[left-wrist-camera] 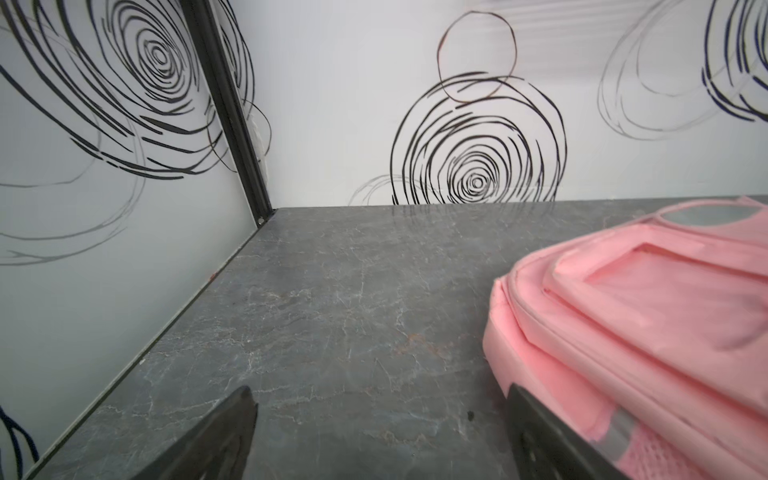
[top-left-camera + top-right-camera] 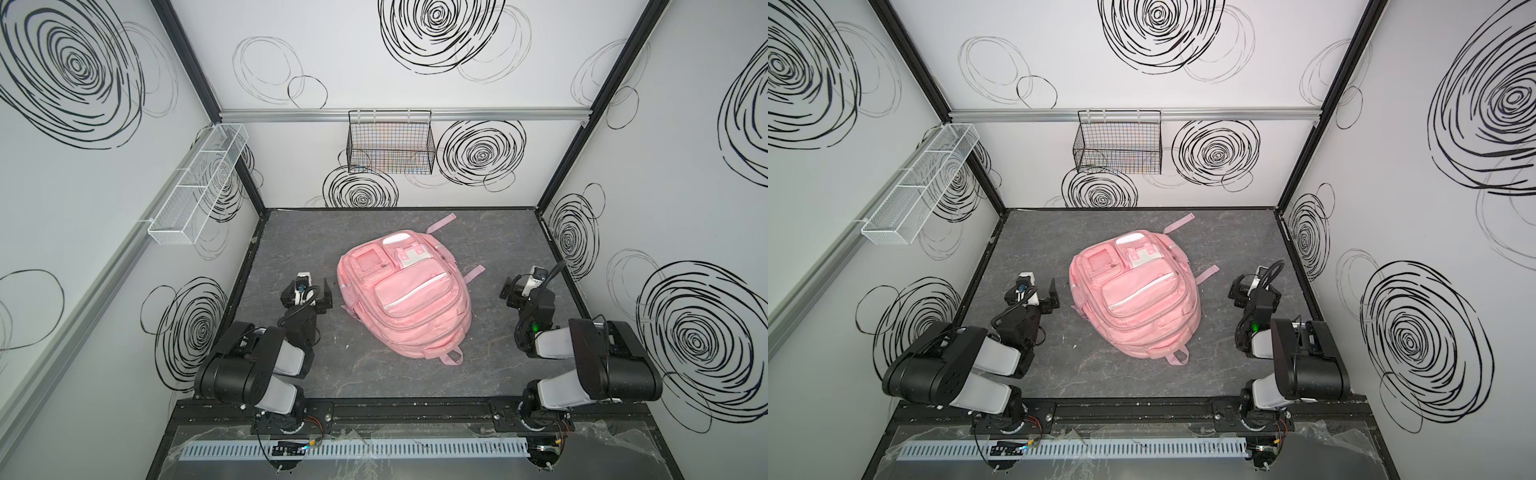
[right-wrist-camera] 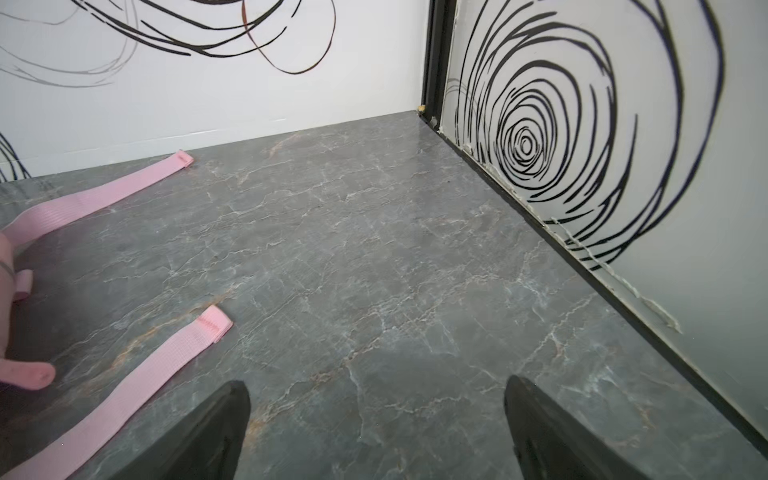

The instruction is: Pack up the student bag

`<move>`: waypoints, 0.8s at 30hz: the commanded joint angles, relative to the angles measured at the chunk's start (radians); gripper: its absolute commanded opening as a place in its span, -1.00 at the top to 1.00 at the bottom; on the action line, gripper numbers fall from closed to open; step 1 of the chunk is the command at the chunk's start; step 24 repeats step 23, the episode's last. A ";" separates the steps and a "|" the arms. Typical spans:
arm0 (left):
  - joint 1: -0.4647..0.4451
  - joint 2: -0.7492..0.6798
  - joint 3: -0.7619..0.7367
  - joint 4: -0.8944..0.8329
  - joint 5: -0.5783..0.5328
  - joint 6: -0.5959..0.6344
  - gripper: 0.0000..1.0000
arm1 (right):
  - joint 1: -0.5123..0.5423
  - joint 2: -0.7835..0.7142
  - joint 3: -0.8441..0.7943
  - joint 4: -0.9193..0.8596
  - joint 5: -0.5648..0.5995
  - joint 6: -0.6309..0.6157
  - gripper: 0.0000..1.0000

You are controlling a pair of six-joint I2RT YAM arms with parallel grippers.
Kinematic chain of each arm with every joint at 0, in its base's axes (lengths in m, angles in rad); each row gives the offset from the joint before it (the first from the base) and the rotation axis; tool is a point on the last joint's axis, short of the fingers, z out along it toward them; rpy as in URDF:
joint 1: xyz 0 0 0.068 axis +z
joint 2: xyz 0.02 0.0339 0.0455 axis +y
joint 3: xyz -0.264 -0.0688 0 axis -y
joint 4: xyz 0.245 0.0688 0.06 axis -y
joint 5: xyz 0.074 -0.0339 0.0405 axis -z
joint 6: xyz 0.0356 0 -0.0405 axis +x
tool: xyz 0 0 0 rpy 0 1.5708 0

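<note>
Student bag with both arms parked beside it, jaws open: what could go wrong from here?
1. The student bag lies soft and unpinned on the table; a one-handed tug could drag it rather than open it.
2. Two loose straps trail toward the open right gripper and could snag on it.
3. A finger of the open left gripper sits close beside the bag's side; a sideways move may shove it.

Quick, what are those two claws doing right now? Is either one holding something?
Left gripper: open, holding nothing, beside the student bag.
Right gripper: open, holding nothing.
</note>
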 commanded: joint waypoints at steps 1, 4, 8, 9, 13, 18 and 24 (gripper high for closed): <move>0.017 -0.012 0.037 0.030 -0.037 -0.055 -0.92 | 0.007 -0.003 0.015 0.102 -0.022 -0.012 -1.00; 0.016 -0.010 0.045 0.025 -0.046 -0.053 -0.92 | 0.009 -0.001 0.013 0.109 -0.021 -0.014 -1.00; 0.014 -0.006 0.043 0.031 -0.048 -0.048 -0.92 | 0.010 -0.003 0.013 0.109 -0.018 -0.015 -1.00; 0.015 -0.008 0.043 0.028 -0.047 -0.050 -0.92 | 0.012 -0.007 0.009 0.111 -0.017 -0.016 -1.00; 0.019 -0.005 0.044 0.028 -0.017 -0.048 -0.92 | 0.021 -0.007 0.010 0.112 -0.002 -0.022 -1.00; 0.030 -0.005 0.047 0.020 0.007 -0.053 -0.92 | 0.020 -0.006 0.009 0.111 -0.003 -0.022 -1.00; 0.014 -0.005 0.048 0.024 -0.005 -0.035 -0.92 | 0.021 -0.007 0.009 0.111 -0.002 -0.022 -1.00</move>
